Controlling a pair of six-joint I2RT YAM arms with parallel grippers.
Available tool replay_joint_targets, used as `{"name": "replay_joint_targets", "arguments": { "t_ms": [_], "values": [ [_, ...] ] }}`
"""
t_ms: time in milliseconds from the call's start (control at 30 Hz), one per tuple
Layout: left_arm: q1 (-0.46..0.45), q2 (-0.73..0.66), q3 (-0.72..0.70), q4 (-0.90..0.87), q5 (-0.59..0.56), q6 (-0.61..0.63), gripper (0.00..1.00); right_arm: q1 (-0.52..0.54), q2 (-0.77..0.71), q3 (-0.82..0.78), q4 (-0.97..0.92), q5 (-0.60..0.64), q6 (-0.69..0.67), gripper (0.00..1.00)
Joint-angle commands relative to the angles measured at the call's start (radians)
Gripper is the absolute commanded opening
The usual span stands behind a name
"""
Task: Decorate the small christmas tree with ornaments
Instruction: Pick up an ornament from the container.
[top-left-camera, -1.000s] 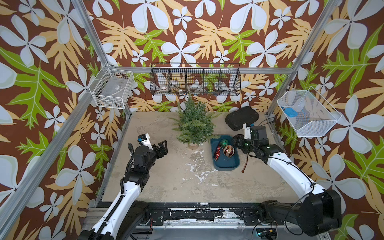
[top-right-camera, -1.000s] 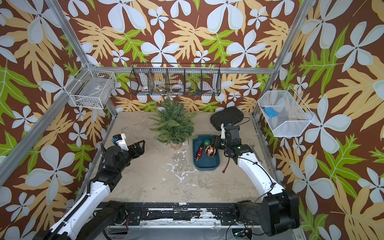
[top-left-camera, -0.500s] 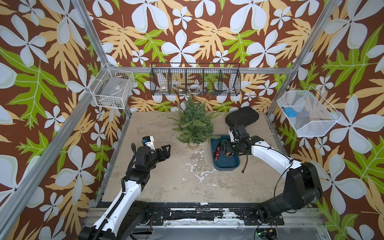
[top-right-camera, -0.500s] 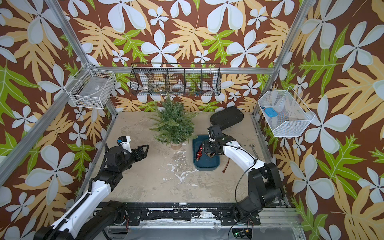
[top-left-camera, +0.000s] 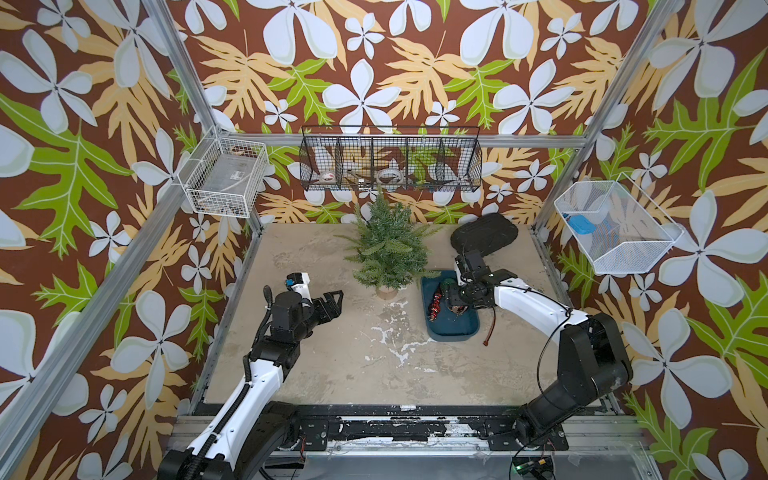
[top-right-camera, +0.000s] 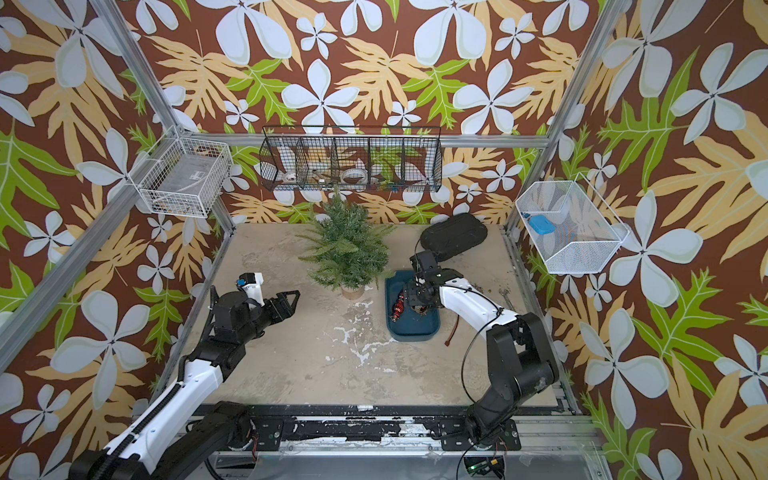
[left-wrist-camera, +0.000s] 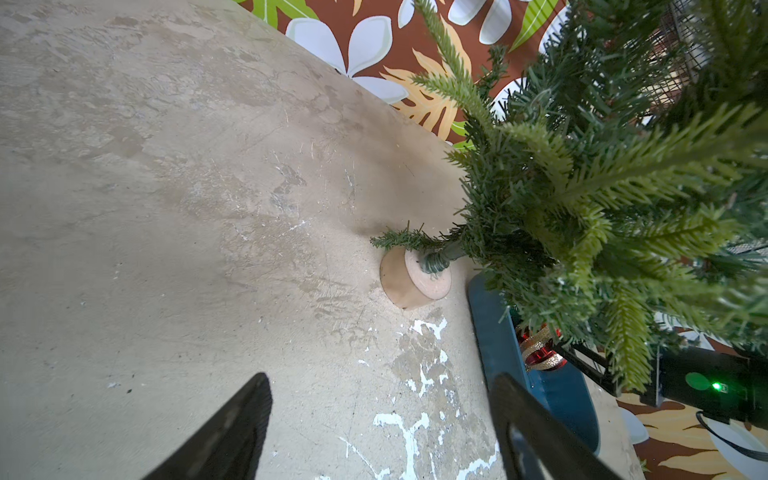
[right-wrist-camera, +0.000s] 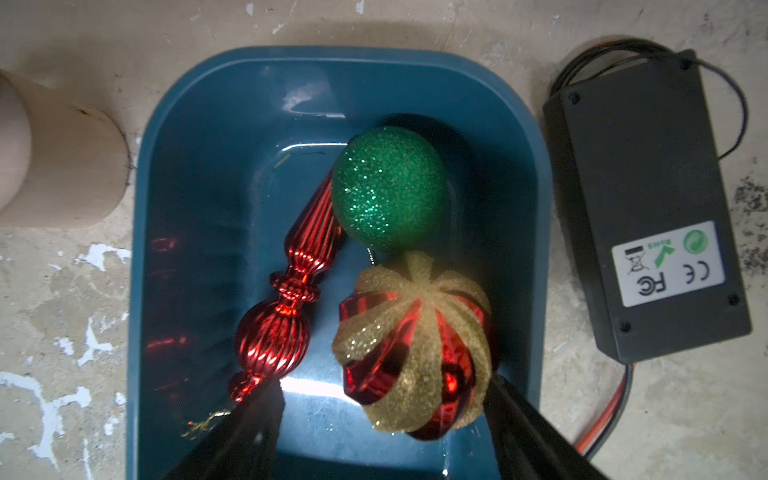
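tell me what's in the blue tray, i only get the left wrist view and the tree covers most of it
observer: Three ornaments lie in the tray: a green glitter ball, a slim red drop and a red-and-gold ball.
operator: is any of them gripped yet
observer: No. The right pincer is open, still above the tray, coming down over the red-and-gold ball.
operator: anything next to it i should avoid
observer: A black box sits right beside the tray, on the side away from the tree's wooden base.
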Motion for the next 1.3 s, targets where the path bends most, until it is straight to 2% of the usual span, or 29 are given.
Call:
{"name": "replay_joint_targets", "arguments": {
  "t_ms": [0,1067,1267],
  "values": [
    [0.002,0.001,-0.001,0.004,0.012,-0.01,0.85,0.002,0.01,0.007,-0.012,0.024,-0.012,0.79],
    [0.003,0.005,-0.024,0.031,0.022,-0.034,0.84,0.0,0.16,0.03,0.055,-0.006,-0.026,0.82],
    [0.004,0.002,-0.029,0.033,0.022,-0.038,0.84,-0.003,0.162,0.035,0.065,-0.009,-0.022,0.75]
  ]
}}
